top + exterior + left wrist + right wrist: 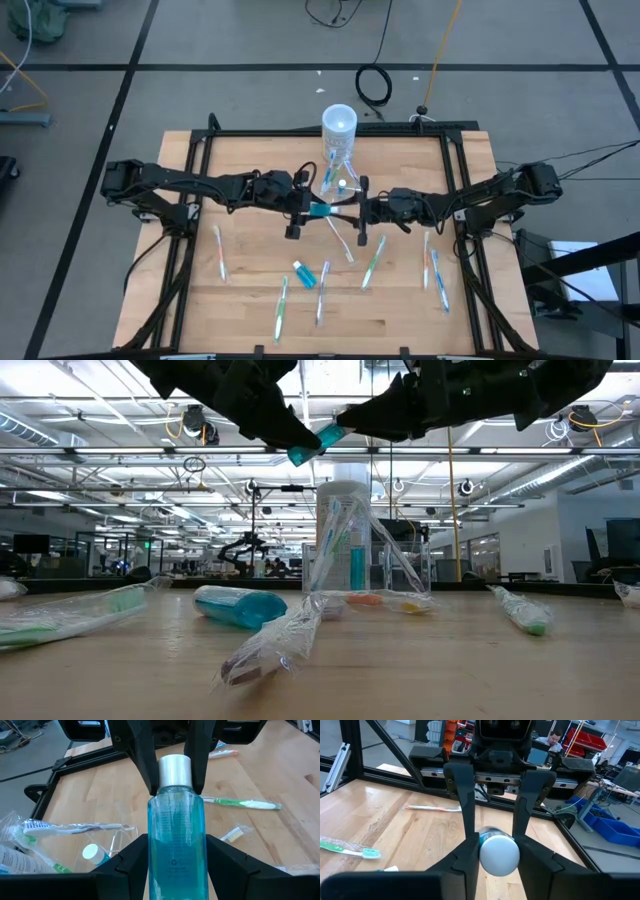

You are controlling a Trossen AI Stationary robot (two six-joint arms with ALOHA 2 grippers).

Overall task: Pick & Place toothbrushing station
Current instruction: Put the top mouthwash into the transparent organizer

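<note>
A small blue tube with a white cap (320,209) is held in the air between my two grippers, above the table's middle. My left gripper (305,208) comes from the left and my right gripper (358,210) from the right; both are shut on the tube. Just beyond them the clear container (338,172) stands on the table with toothbrushes leaning in it. It also shows in the low view (345,550). Wrapped toothbrushes (372,262) and another blue tube (303,273) lie loose on the table. My left gripper pinches the tube's blue body (172,840) between its two fingers (131,862). The fingers come slanting down from the table's left and lie along the tube. The tube is clear of the table, tilted, its cap end higher and toward the right. My right gripper has its two fingers (197,762) on opposite sides of the tube's white cap (499,852). They come level from the table's right, roughly in line with the tube. The cap end faces my right wrist; the blue body is hidden behind it there.
A tall white cylinder (339,124) stands at the far edge behind the container. Toothbrushes lie at the left (220,252), near edge (281,305) and right (440,280). A black frame (200,140) runs round the table. A person sits in the room beyond.
</note>
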